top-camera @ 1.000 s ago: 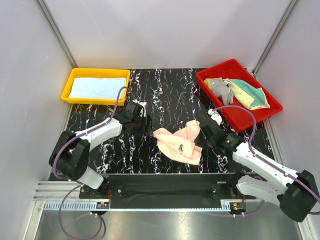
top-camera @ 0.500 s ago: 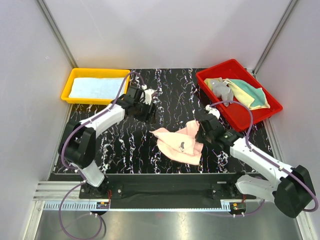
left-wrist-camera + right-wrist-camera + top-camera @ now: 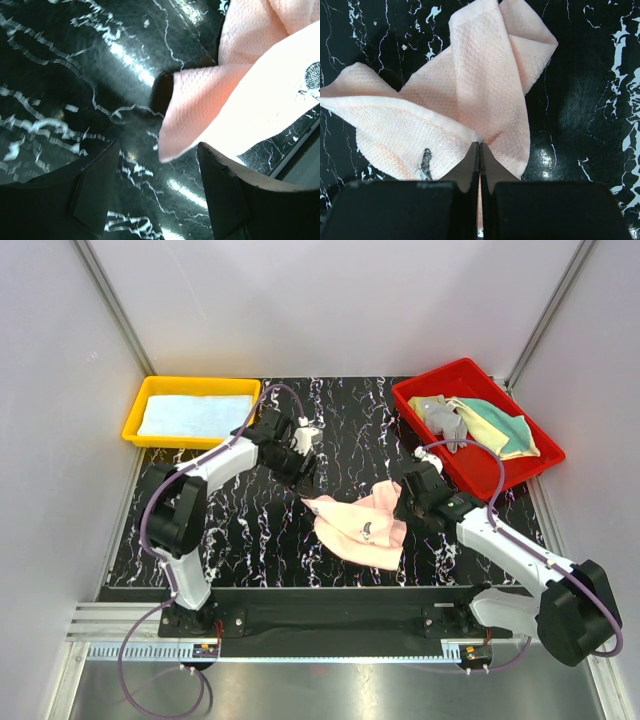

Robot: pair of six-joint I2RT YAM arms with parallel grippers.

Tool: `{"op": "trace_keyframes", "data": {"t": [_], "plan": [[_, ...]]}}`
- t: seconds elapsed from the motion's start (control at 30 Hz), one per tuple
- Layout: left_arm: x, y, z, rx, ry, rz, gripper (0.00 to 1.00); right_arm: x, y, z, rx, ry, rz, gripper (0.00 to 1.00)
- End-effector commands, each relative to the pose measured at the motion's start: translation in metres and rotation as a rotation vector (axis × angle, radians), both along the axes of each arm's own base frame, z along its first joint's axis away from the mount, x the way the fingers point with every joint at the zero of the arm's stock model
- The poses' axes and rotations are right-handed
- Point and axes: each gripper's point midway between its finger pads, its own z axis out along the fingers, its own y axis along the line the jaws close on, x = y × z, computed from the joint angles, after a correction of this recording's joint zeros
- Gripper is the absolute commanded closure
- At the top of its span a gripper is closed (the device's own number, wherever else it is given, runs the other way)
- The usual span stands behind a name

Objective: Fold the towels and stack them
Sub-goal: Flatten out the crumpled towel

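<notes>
A pink towel (image 3: 355,530) with a small dark mark (image 3: 366,532) lies crumpled at the middle of the black marbled table. My right gripper (image 3: 405,508) is shut on its right edge, and the right wrist view shows the closed tips (image 3: 480,146) pinching a fold of the pink towel (image 3: 470,90). My left gripper (image 3: 308,483) hovers open at the towel's left corner. In the left wrist view that pink corner (image 3: 200,110) sits just ahead of the gripper (image 3: 157,150), touching neither finger. A folded light blue towel (image 3: 195,415) lies in the yellow tray (image 3: 200,385).
The red tray (image 3: 490,472) at the back right holds a grey towel (image 3: 445,422), a yellow one (image 3: 478,418) and a teal-green one (image 3: 512,430) in a loose heap. Grey walls close in on both sides.
My left arm has swung away from the table's left side, up and right to the pink towel's left corner. My right gripper has crept slightly farther back, still holding the towel.
</notes>
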Motion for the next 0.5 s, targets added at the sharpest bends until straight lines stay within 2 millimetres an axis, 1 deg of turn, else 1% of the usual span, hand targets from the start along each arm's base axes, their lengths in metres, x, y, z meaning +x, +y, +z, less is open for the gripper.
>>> {"op": "trace_keyframes", "data": {"t": [0.0,0.13,0.17,0.37,0.47], "plan": [[-0.008,-0.014,0.001,-0.078,0.062,-0.104,0.32,0.011,0.004,0.007,0.020,-0.034,0.013,1.00],[-0.008,-0.011,-0.011,-0.057,0.073,-0.092,0.31,0.012,0.002,0.002,0.022,-0.016,0.013,1.00],[-0.010,-0.010,-0.013,-0.048,0.085,-0.095,0.31,0.013,0.001,0.000,0.022,-0.014,0.012,1.00],[-0.014,-0.015,-0.013,-0.056,0.084,-0.108,0.32,0.015,0.002,-0.004,0.026,-0.006,0.018,1.00],[-0.013,-0.016,-0.016,-0.048,0.085,-0.113,0.34,0.015,0.005,-0.003,0.036,-0.010,0.030,1.00]]}}
